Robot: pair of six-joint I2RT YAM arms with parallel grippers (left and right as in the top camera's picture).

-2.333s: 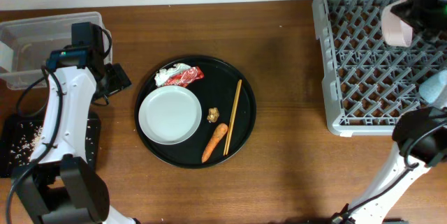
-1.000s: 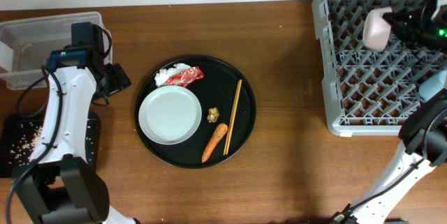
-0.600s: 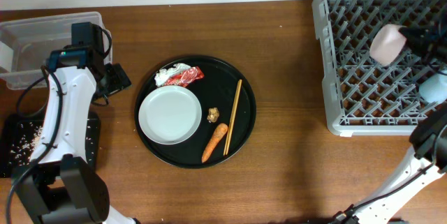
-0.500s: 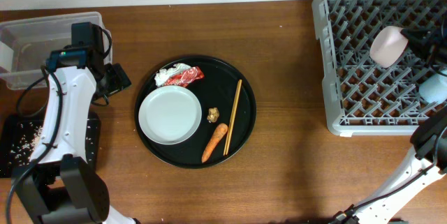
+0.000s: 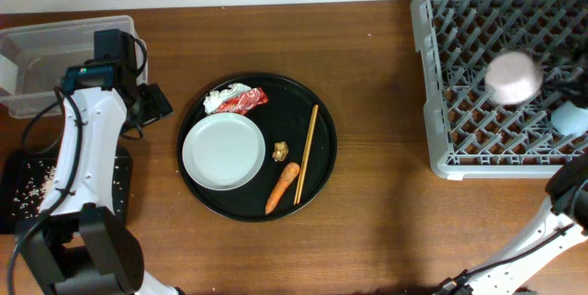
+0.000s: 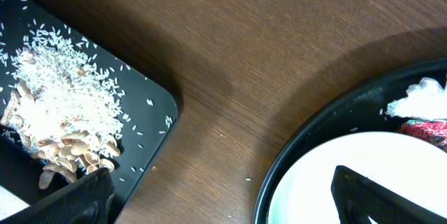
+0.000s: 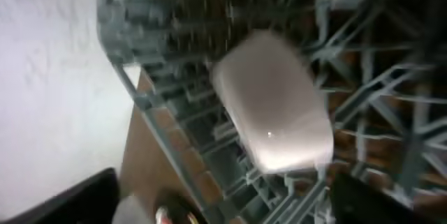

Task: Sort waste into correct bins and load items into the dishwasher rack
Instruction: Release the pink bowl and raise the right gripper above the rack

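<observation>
The pinkish-white bowl [image 5: 512, 78] lies blurred on the grey dishwasher rack [image 5: 441, 102], free of my right gripper [image 7: 223, 199], whose fingers stand wide open below it in the right wrist view. The light-blue cup [image 5: 570, 119] rests in the rack at its right. On the round black tray [image 5: 322, 120] sit the white plate [image 5: 223, 151], red wrapper [image 5: 246, 100], white tissue [image 5: 217, 100], brown lump [image 5: 281, 152], carrot [image 5: 281, 187] and chopsticks [image 5: 307, 153]. My left gripper [image 6: 223, 196] hangs open and empty between the flat black tray [image 6: 140, 105] and the plate [image 6: 328, 182].
The clear tub [image 5: 46, 56] stands at the far left back. In front of it, the flat black tray [image 5: 18, 185] holds rice and nut shells. Bare wooden table runs between the round tray and the rack.
My right gripper has opened and let go of the bowl, which has dropped onto the rack. The left arm has not moved.
</observation>
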